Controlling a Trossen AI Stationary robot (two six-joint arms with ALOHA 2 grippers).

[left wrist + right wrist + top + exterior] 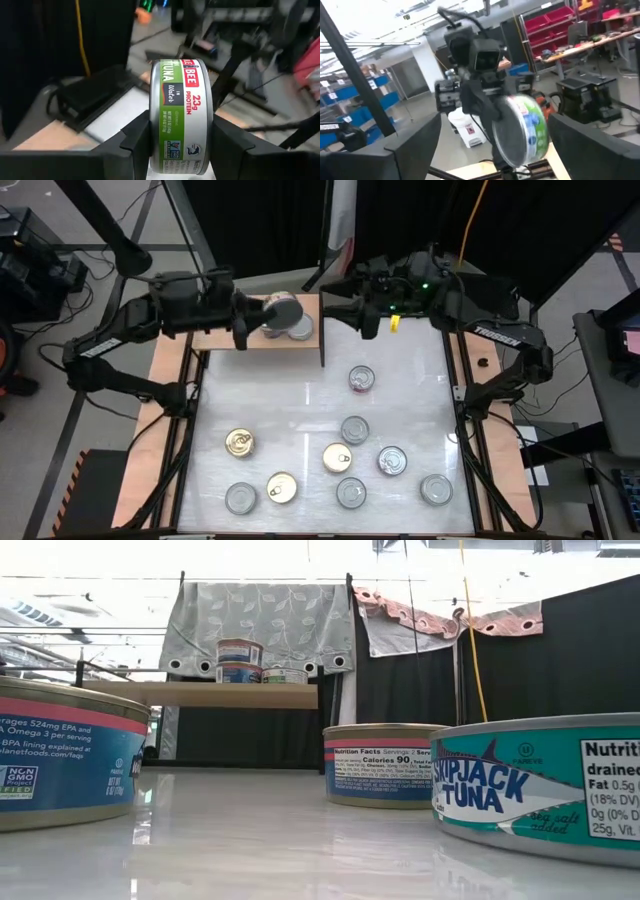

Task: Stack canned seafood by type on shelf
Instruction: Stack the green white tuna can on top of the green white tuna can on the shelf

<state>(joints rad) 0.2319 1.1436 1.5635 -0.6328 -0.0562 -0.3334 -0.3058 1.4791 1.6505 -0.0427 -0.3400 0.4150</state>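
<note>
Gripping a short round silver tin with a green tuna label (181,116), the left gripper (252,318) is reaching over the small light-wood shelf board with its thin dark edge panel (228,338) at the far side of the table. Its two dark fingers (136,145) are pressing on the tin's flat faces, so the tin is standing on edge between them, label band facing the wrist camera. Seen from above, this held tin is hanging over the shelf, just beside the tins already there. On the shelf a two-high stack of tins (239,660) is standing, with a single lower tin (285,675) right next to it.

Just off the shelf's dark end panel, the right gripper (352,310) is hovering with its fingers spread wide and nothing between them; it is facing the left gripper and the green-labelled tin across the shelf.

Nearer than the shelf, on the white tabletop (300,400), the remaining silver-lidded and gold-lidded tins (340,457) are lying flat, well apart from both grippers, one red-labelled tin (361,379) nearest the shelf.
</note>
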